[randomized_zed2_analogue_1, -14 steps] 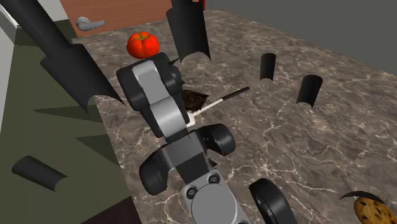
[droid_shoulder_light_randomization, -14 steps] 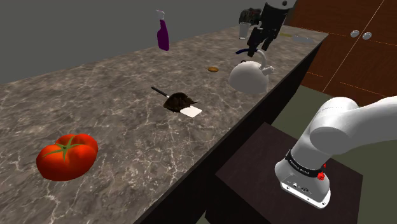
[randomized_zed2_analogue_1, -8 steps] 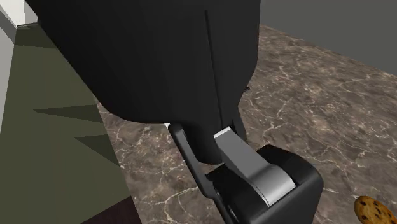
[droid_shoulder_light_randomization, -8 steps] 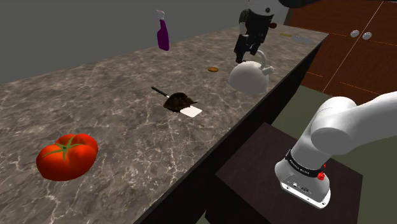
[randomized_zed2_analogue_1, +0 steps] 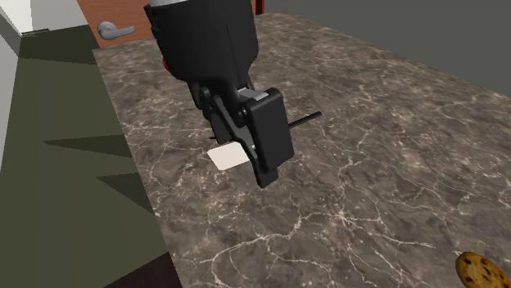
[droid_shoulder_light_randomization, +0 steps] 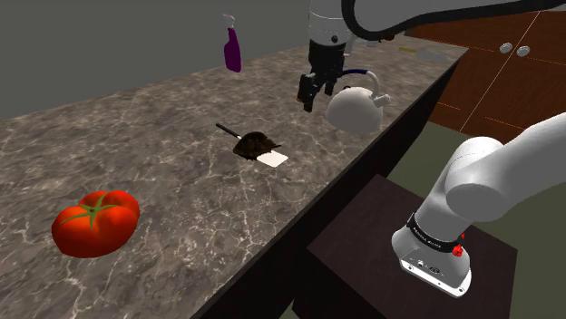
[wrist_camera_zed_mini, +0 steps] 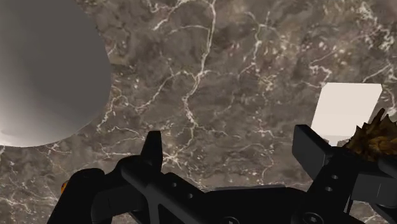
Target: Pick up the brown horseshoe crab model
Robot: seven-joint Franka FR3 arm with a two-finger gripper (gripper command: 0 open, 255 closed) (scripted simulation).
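Shoulder view: black two-finger gripper [droid_shoulder_light_randomization: 311, 93] hangs apart from the brown, spine-tailed horseshoe crab model [droid_shoulder_light_randomization: 254, 143]. Its jaws stand apart, empty; approach and grasp seem left to do.

Crab model [droid_shoulder_light_randomization: 256, 143] lies between tomato [droid_shoulder_light_randomization: 95, 222] and kettle [droid_shoulder_light_randomization: 356, 111] (spatula [droid_shoulder_light_randomization: 272, 159] just under it).

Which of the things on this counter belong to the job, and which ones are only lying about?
Job: crab; hand, open.
Lying about: tomato; spray bottle; kettle; cookie; spatula.
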